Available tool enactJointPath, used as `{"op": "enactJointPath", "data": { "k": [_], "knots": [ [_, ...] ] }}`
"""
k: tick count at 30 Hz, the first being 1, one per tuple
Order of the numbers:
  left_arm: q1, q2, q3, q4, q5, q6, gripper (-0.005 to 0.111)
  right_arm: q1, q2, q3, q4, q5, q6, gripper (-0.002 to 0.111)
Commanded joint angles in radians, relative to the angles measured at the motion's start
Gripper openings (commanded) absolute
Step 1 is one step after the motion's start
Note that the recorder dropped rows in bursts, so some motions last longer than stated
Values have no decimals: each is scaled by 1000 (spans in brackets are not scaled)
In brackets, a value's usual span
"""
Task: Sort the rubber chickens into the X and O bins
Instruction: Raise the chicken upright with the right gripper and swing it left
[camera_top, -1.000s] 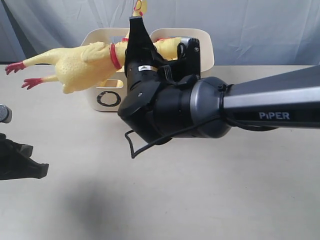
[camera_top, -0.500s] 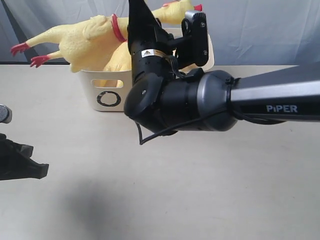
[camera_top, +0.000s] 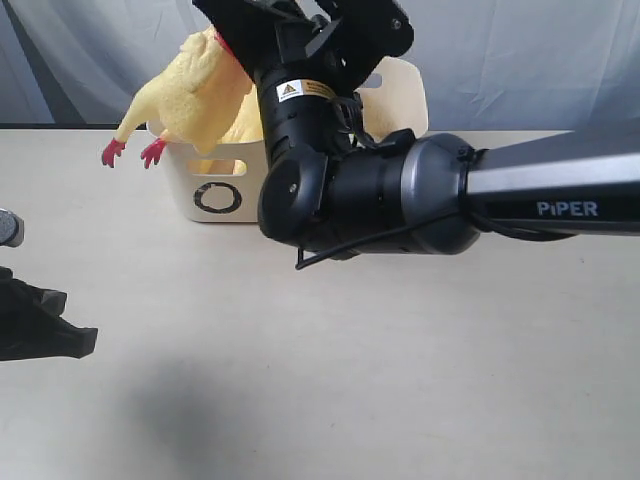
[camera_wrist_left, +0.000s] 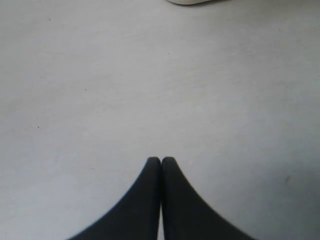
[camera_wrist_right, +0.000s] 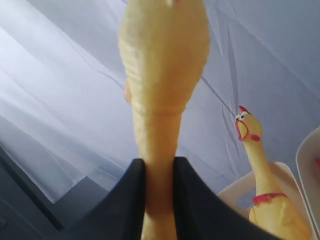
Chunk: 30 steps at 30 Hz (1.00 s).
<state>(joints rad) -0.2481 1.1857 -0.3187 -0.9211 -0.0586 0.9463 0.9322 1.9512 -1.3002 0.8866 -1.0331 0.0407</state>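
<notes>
My right gripper is high over the bins, shut on the neck of a large yellow rubber chicken. Its body hangs tilted over the left end of the O bin, red feet dangling outside the rim. In the right wrist view the fingers pinch the chicken's neck. A second chicken stands head-up in a cream bin. The other bin is behind my arm, its mark hidden. My left gripper is shut and empty over bare table.
My right arm fills the middle of the exterior view and hides part of both bins. My left gripper sits low at the left edge. A bin's rim shows in the left wrist view. A grey cloth backdrop hangs behind.
My right gripper rose and turned upward. The held chicken swung from lying level to hanging feet-down at the O bin's left end. The left gripper stayed put.
</notes>
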Motion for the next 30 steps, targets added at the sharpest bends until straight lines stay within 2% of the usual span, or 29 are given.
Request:
{"op": "enactJointPath", "data": {
  "k": [1,10,19,26,30],
  "knots": [
    [0,-6,4,-2,5,-7,0,-5,-13,-3,-92,-38,-56,-1],
    [0,-6,4,-2,4,-7,0,-5,-5,-81,-101,33,-4,-1],
    [0,-6,4,-2,3,-6,0,-5,-5,-83,-108,-62,-10,-1],
    [0,-6,4,-2,3,-6,0,-5,-5,-85,-176,-97,-165,-1],
    [0,-6,4,-2,3,-6,0,-5,-5,-133,-188,-87,-376,-1]
  ]
}}
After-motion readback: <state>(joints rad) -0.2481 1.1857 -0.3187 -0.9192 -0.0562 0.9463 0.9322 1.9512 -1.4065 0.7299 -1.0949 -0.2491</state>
